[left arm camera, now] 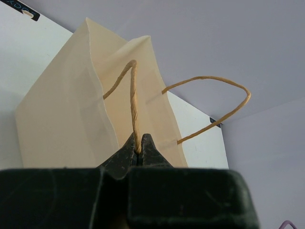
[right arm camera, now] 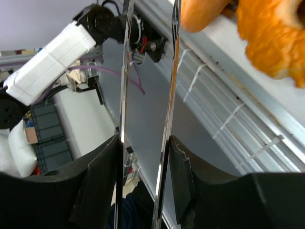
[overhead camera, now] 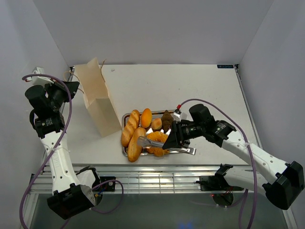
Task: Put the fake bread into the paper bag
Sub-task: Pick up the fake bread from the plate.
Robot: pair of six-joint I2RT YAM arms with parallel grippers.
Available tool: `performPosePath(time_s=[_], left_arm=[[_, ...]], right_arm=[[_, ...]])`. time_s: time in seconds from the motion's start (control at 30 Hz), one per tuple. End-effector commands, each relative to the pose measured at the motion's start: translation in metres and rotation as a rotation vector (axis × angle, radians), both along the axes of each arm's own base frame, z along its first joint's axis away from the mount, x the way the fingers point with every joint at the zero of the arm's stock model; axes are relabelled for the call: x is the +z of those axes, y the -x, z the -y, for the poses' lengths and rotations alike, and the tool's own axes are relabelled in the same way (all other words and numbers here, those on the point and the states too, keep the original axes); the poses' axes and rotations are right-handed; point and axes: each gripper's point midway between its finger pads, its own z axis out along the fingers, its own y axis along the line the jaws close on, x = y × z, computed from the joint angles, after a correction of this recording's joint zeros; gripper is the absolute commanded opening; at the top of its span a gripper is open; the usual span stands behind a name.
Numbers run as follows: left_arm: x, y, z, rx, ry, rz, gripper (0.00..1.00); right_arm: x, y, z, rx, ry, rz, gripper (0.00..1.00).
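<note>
We see the left gripper (left arm camera: 139,149) pinched tight on one cord handle (left arm camera: 134,95) of the paper bag (overhead camera: 97,102), which stands upright just left of the steel tray (overhead camera: 125,116). The fake bread (overhead camera: 135,133) lies heaped on that tray. The right gripper (overhead camera: 168,139) clasps metal tongs (overhead camera: 143,141), which reach across the heap.

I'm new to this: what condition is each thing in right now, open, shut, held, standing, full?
paper bag, upright, mouth open.
handle, pinched by the left gripper.
left gripper, shut on that handle.
right gripper, shut on the tongs.
tongs, held over the tray, arms apart.
fake bread, lying on the tray.
tray, flat on the table, loaded.
</note>
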Motion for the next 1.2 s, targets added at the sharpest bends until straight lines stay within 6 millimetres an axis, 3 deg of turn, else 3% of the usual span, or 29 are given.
performPosePath(time_s=[0.0, 0.3, 0.77, 1.17], left_arm=[[0.020, 0.007, 0.008, -0.025, -0.017, 0.057, 0.00], [0.016, 0.010, 0.006, -0.011, -0.030, 0.038, 0.00], [0.024, 0.014, 0.006, 0.003, -0.024, 0.068, 0.00], [0.013, 0.013, 0.008, -0.004, -0.011, 0.058, 0.00]], right_arm=[[0.014, 0.014, -0.015, -0.005, -0.094, -0.072, 0.50], [-0.005, 0.030, -0.018, 0.008, -0.035, -0.143, 0.54], [-0.033, 0.022, -0.024, -0.066, 0.076, -0.245, 0.56], [-0.036, 0.010, -0.039, -0.082, 0.065, -0.254, 0.56]])
